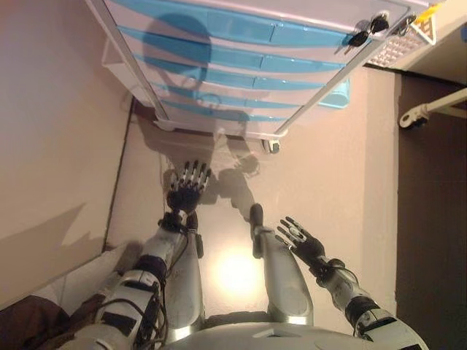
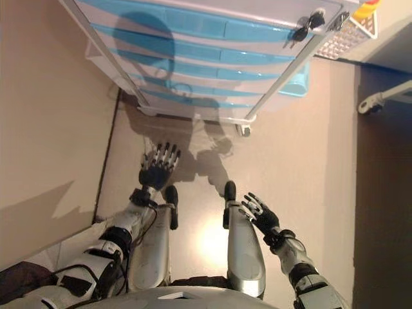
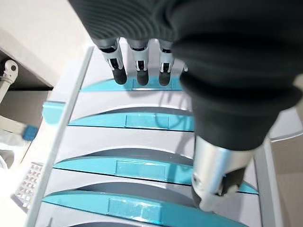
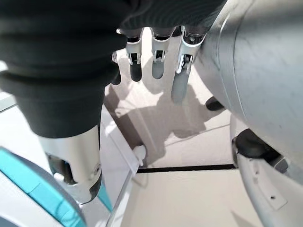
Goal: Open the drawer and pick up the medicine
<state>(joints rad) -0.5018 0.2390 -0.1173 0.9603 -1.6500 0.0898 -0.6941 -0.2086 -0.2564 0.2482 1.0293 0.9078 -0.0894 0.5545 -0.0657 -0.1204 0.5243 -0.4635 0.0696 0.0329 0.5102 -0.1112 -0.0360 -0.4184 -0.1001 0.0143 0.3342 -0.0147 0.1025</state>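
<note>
A white drawer cabinet (image 1: 241, 65) with several blue-handled drawers stands ahead of me on small wheels; all its drawers are shut. It also shows in the left wrist view (image 3: 137, 142). No medicine is in view. My left hand (image 1: 187, 191) is open with straight fingers, held low in front of the cabinet's bottom, apart from it. In the left wrist view its fingers (image 3: 139, 71) point at the blue drawer fronts. My right hand (image 1: 303, 240) is open and empty, lower and to the right, over the floor.
Keys (image 1: 368, 30) hang at the cabinet's top right. A white basket (image 1: 405, 44) and a blue bin (image 1: 337, 93) sit to the cabinet's right. A white caster leg (image 1: 427, 111) shows at far right. A wall (image 1: 51, 146) runs along the left.
</note>
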